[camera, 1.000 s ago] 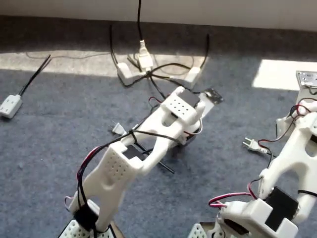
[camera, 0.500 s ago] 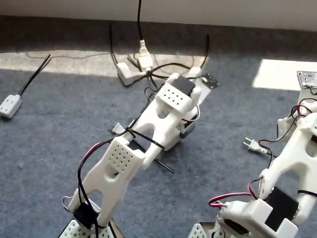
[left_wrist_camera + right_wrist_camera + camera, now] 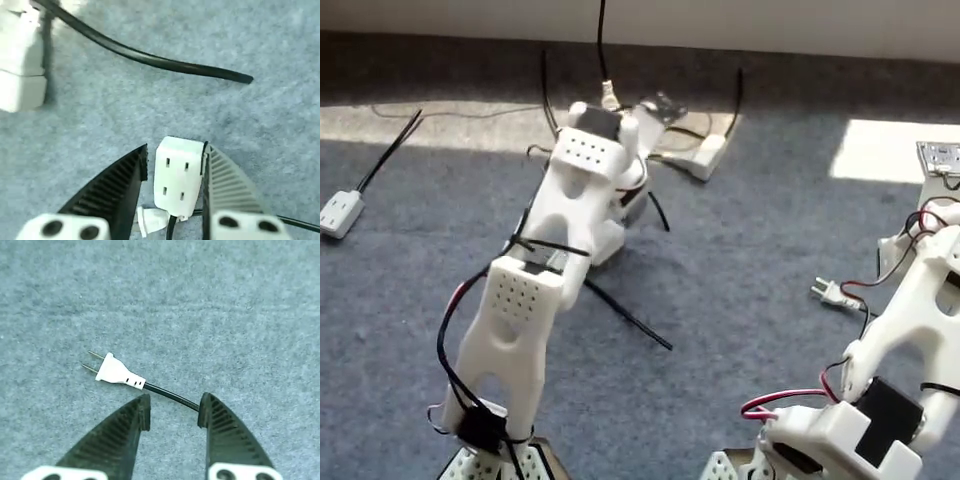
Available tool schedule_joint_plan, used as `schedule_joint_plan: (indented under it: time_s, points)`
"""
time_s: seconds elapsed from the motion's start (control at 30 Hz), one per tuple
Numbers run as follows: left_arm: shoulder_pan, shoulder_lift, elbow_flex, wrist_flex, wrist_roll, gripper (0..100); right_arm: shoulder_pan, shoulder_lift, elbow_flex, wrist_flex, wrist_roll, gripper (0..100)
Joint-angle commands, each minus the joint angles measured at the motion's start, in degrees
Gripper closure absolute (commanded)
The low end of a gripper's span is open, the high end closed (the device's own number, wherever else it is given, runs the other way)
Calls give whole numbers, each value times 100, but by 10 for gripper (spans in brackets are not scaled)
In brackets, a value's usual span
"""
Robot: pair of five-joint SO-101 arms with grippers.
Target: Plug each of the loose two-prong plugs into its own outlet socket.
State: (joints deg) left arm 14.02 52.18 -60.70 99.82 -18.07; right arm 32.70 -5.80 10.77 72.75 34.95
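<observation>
Left arm: white perforated left arm (image 3: 545, 270) runs from the near-left base out to the far centre of the grey carpet (image 3: 750, 230).
Left gripper: left gripper (image 3: 176, 149) has its black ribbed jaws part open around a white two-socket outlet block (image 3: 179, 175), not yet gripping it, one on each long side. The slot face points at the wrist camera.
Outlet block: sits at far centre under the left wrist, with its black lead leaving at the end nearest the gripper body. A small white part (image 3: 150, 220) lies just beside that end; can't tell what it is.
Nearby: a thick black cable (image 3: 150, 59) lies across the carpet beyond the block, apart from it. A white outlet cluster (image 3: 20, 60) is beside that cable.
Right arm: white right arm (image 3: 910, 330) is folded at near right.
Right gripper: right gripper (image 3: 172, 407) has its jaws apart and holds nothing. It hangs over the plug's black cord (image 3: 170, 396), which passes between the tips.
Loose plug: white flat two-prong plug (image 3: 828, 292) (image 3: 115, 371) lies flat on the carpet at right, unplugged, just beyond the right jaw tips.
Spare outlets: a white outlet tap on a black lead (image 3: 342, 212) is at far left, well apart from both arms. Another white outlet block (image 3: 705, 158) is at far centre, right of the left wrist.
</observation>
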Motion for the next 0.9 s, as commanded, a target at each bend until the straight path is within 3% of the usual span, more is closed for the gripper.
schedule_joint_plan:
  time_s: [0.0,0.23,0.57,0.7,0.87]
  points:
    - [-57,-936,-189,114,-53,821,-154,-224,-48,-75,62,831]
    - [-66,-1851,699,123,105,821,-154,-215,-31,-84,62,831]
    - [-892,-3679,4004,105,3833,825,-189,-207,-22,-84,62,831]
    - [-1253,-3925,5059,-185,4879,825,-189,-207,-13,-84,62,831]
    - [-1455,-3925,6000,-1029,5679,825,-189,-207,286,-84,62,831]
